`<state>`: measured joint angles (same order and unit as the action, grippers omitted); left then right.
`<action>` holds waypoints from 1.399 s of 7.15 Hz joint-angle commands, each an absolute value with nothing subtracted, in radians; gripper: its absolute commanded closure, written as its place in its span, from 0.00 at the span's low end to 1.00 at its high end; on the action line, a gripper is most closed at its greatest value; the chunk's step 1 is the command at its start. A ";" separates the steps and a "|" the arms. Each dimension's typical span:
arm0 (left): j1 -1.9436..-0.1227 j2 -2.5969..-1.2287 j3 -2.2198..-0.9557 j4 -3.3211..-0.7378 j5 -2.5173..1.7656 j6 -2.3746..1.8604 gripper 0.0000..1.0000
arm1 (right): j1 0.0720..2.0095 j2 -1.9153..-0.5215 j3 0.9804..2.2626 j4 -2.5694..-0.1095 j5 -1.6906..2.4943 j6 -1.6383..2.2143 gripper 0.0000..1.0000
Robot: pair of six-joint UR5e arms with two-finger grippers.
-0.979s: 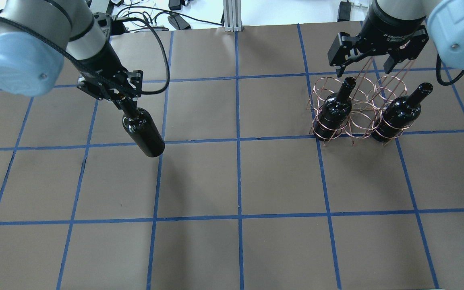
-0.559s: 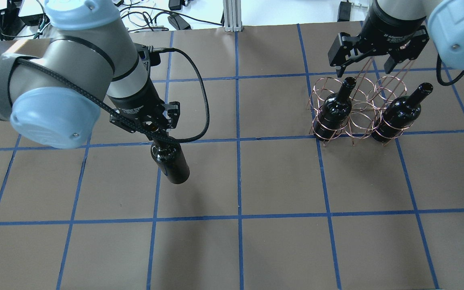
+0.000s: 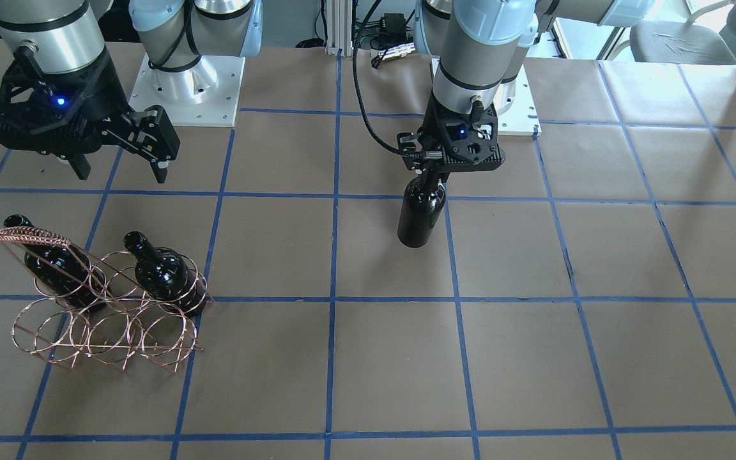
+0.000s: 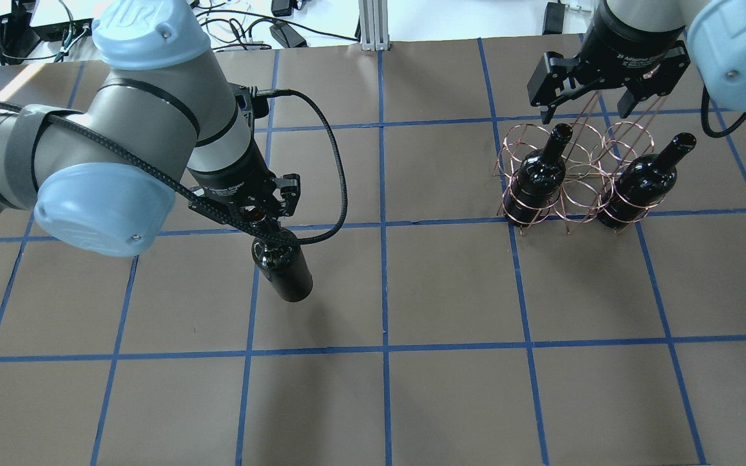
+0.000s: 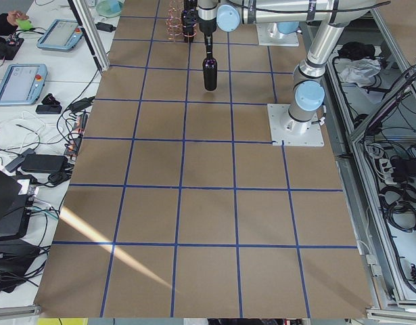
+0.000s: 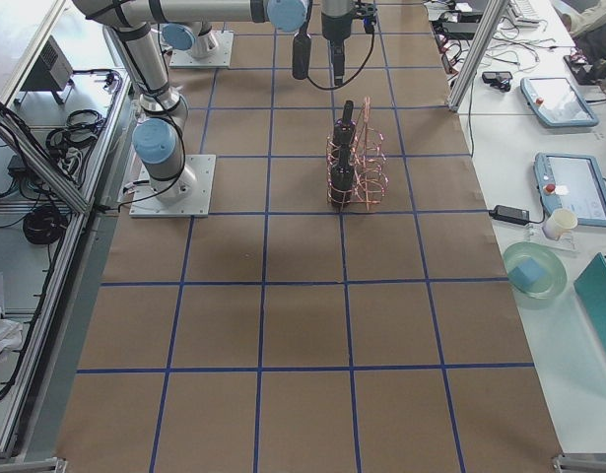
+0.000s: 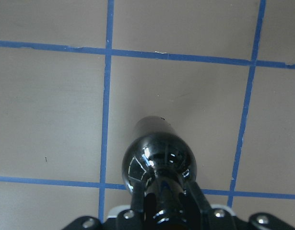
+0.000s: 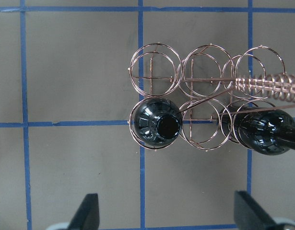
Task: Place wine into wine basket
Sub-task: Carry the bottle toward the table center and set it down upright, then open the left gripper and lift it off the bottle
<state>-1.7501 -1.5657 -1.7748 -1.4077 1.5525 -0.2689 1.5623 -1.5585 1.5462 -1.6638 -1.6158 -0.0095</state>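
My left gripper (image 4: 259, 217) is shut on the neck of a glossy black wine bottle (image 4: 282, 270). The bottle hangs upright over the left-centre of the table and is also seen in the front view (image 3: 420, 217) and the left wrist view (image 7: 159, 155). The copper wire wine basket (image 4: 572, 194) stands at the far right and holds two more black bottles (image 4: 537, 178) (image 4: 638, 182) in its end rings. The middle ring between them is empty (image 8: 200, 125). My right gripper (image 4: 585, 111) is open and hovers above the basket's handle (image 8: 269, 84), apart from it.
Brown paper with a blue tape grid covers the table (image 4: 451, 388). The arm base plates (image 3: 184, 96) sit at the robot's edge. Cables (image 4: 269, 29) and a metal post (image 4: 373, 26) lie beyond that edge. Side benches hold tablets (image 5: 21, 78).
My left arm has carried the bottle to the right and toward the table's middle, turning it more upright. The right arm and the basket have not moved.
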 commanded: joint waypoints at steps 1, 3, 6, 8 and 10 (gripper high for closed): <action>-1.750 -1.574 -1.779 -1.405 1.551 -0.268 1.00 | 1.562 -1.560 1.546 -1.664 -1.615 -0.011 0.00; -1.752 -1.583 -1.781 -1.407 1.551 -0.268 1.00 | 1.565 -1.560 1.546 -1.664 -1.615 -0.009 0.00; -1.752 -1.580 -1.779 -1.405 1.551 -0.272 0.16 | 1.565 -1.560 1.546 -1.663 -1.615 -0.008 0.00; -1.749 -1.572 -1.761 -1.402 1.554 -0.285 0.07 | 1.565 -1.559 1.546 -1.663 -1.615 -0.008 0.00; -1.747 -1.546 -1.651 -1.426 1.563 -0.276 0.00 | 1.565 -1.560 1.548 -1.660 -1.615 -0.008 0.00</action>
